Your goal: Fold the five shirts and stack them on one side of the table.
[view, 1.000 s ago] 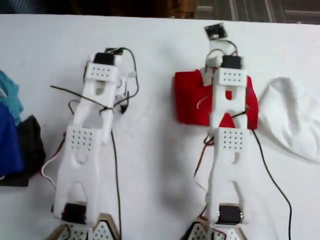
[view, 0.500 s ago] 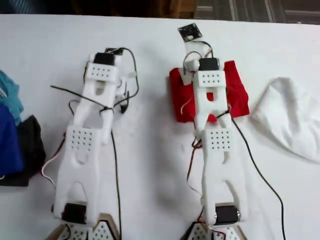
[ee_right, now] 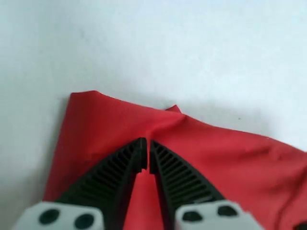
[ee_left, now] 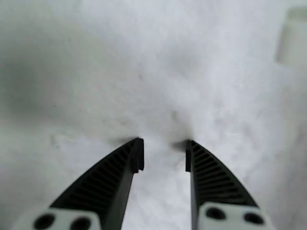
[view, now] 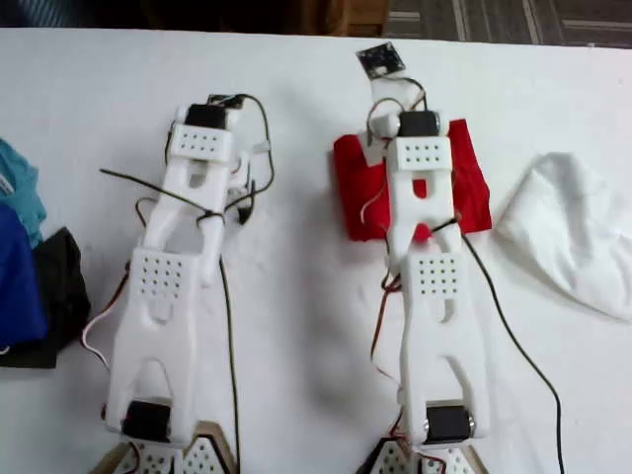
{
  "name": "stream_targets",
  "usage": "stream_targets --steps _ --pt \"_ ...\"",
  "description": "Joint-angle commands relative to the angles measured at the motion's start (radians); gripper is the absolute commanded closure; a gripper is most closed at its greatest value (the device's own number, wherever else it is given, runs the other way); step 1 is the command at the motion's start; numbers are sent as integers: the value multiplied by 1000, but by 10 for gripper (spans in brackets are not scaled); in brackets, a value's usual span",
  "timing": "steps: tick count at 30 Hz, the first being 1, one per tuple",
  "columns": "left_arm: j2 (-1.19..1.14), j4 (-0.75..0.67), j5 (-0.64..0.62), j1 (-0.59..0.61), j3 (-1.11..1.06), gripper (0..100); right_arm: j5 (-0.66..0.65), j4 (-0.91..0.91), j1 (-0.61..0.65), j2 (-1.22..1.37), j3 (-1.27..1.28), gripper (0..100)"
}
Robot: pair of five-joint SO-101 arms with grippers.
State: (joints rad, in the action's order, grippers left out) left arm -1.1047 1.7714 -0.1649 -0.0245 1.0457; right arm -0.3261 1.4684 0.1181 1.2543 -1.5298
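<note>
Dragged leftward, the red shirt is lying folded right of centre, clear of the white shirt. Up close, the right gripper is shut over its wrinkled edge; the left gripper is gaping at the table.

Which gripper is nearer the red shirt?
Right. The right gripper is shut over the red shirt; the left gripper is open over bare table, well apart from the shirt.

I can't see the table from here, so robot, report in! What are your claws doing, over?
Left gripper open over the table. Right gripper shut over red shirt, pinching no fold. White shirt close beside, nothing blocking.
</note>
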Motion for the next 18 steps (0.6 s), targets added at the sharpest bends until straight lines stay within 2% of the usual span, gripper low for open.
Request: stream_targets --steps 1,7,12,18 --pt "-5 8 -2 -32 8 805 2 65 -2 -159 -48 981" --pt "-5 8 -2 -32 8 805 0 122 42 -173 -31 981" --pt "-5 8 -3 -32 8 805 -2 44 81 -74 11 981" --pt "-5 8 -3 -31 7 805 -61 -42 148 36 15 981"
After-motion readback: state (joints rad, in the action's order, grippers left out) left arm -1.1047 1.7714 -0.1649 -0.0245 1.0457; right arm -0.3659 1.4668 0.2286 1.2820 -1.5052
